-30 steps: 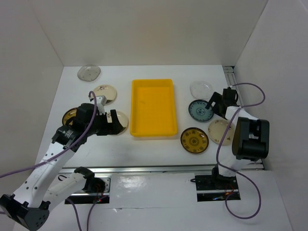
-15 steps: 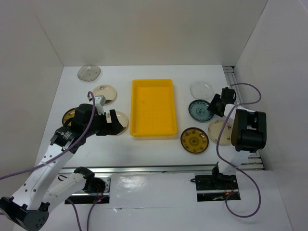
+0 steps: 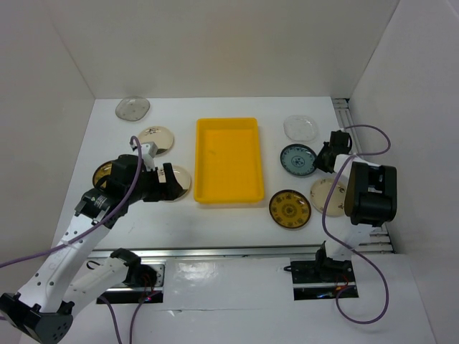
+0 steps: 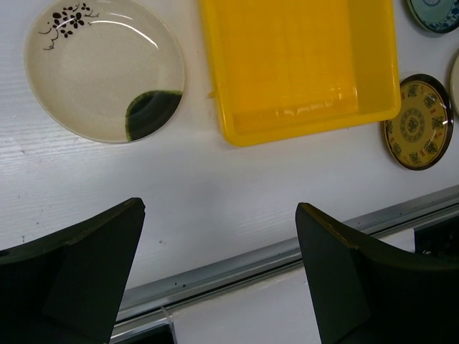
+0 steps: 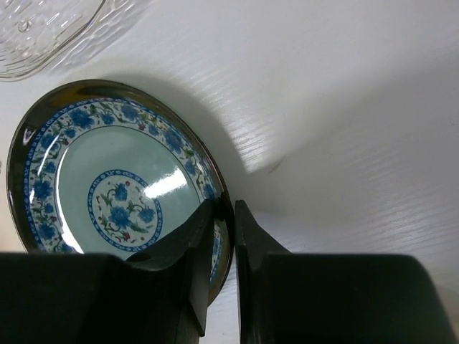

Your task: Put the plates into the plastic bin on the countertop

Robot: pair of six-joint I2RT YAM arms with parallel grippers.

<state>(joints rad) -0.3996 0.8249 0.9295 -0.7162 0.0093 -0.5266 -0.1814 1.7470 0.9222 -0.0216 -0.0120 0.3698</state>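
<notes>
Top external: plates (image 3: 290, 208) beside plastic bin (image 3: 228, 161)

You are seeing open counter (image 3: 271, 143) between the blue plate (image 3: 295, 159) and the bin (image 3: 228, 159), whose floor is lying bare. The clear plate (image 3: 300, 128) and yellow plate (image 3: 290, 208) are flanking that lane, and the right wall (image 3: 409, 107) is pressing close behind.

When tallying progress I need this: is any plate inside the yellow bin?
No, the yellow bin shows only its bare floor in the top view.

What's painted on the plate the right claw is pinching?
The plate has blue flowers on pale green; right wrist view shows it best.
</notes>
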